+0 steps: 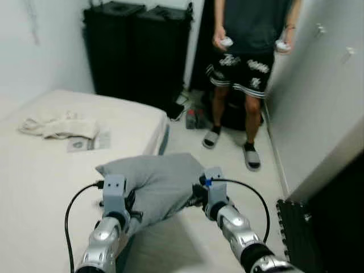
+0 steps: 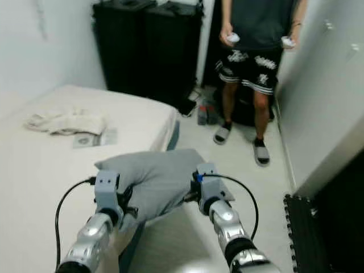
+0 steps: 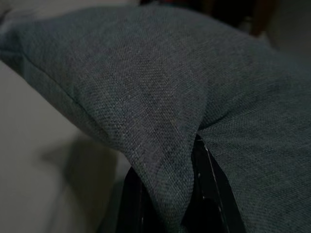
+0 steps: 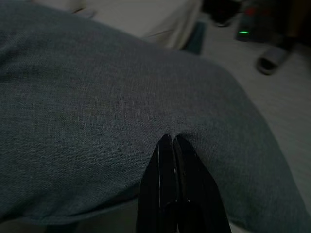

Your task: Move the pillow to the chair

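The grey pillow [image 1: 162,185] hangs in the air between the robot's two arms, just off the edge of the bed [image 1: 40,170] and above the pale floor [image 1: 227,165], its cloth bunched where each arm has it. The left claw [image 3: 170,194] has its black fingers [image 3: 214,189] closed round a fold at the pillow's left end, the fabric pinched and draped over them. The right claw [image 4: 171,145] is clamped tight on the pillow's right side, its two fingers pressed together with the cloth puckered at their tips. Both silver arms reach up from the lower part of the head view, each with a black cable looping off the wrist. On the bed, well away from the pillow, a crumpled pale cloth [image 1: 57,125] lies near the wall, and just beside it a flat printed packet [image 1: 88,142] rests on the cover. Past the foot of the bed two tall black cases [image 1: 139,48] stand against the far wall. A person [image 1: 250,57] in a dark shirt, patterned shorts and slippers stands on the floor beyond the pillow, holding a small white controller in each hand. Small items lie on the floor near the person's feet, too blurred to name. At the right, a dark ridged mat [image 1: 296,227] lies on the floor near a white wall.
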### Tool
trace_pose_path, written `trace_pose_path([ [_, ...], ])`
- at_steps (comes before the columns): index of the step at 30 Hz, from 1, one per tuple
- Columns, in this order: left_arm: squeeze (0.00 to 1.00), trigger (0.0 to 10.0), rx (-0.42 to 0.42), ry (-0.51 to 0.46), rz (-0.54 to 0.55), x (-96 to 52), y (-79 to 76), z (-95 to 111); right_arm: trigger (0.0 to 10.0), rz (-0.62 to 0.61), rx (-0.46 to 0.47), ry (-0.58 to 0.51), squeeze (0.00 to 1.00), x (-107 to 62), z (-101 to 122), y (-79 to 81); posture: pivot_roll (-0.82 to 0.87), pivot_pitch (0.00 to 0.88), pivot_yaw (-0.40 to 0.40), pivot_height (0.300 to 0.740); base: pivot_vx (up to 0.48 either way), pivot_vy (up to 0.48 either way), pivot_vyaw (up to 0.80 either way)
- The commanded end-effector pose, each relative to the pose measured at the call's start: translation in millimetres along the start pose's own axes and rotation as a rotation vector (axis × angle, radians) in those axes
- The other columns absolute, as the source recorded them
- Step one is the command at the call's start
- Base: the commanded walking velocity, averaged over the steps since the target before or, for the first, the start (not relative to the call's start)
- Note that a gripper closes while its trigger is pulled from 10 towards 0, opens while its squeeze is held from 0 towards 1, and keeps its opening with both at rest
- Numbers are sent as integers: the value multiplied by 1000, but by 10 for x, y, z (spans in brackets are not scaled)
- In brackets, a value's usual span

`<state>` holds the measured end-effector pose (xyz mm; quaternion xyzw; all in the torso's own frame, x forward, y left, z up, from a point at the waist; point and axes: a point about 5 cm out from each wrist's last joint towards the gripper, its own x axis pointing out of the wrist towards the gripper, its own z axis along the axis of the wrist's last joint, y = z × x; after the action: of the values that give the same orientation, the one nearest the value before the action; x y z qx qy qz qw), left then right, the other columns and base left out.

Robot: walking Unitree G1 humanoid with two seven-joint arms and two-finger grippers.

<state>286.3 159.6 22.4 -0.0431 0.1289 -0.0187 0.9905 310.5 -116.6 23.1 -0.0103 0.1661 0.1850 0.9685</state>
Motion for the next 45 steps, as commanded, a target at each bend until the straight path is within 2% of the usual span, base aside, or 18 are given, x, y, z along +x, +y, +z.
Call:
trace_pose_path([
  [1,0,10000,-9,-23,64,1,125,47,10000,-80,14,-24,0,-36,45,-175,53,45,-42,740,0,0,-800],
  [10,0,10000,-10,-20,66,9,117,48,10000,-83,14,-18,0,-36,46,-189,54,46,-46,740,0,0,-800],
  [14,0,10000,27,-18,52,12,102,53,10000,-86,15,-8,0,-46,15,-186,55,47,-43,740,0,0,-800],
  [26,0,10000,16,-21,46,73,64,99,10000,-95,21,-1,0,-42,16,-201,50,33,-44,740,0,0,-800],
  [45,0,10000,32,-16,40,55,109,90,10000,-107,43,6,0,-48,-22,-175,62,39,-31,740,0,0,-800],
])
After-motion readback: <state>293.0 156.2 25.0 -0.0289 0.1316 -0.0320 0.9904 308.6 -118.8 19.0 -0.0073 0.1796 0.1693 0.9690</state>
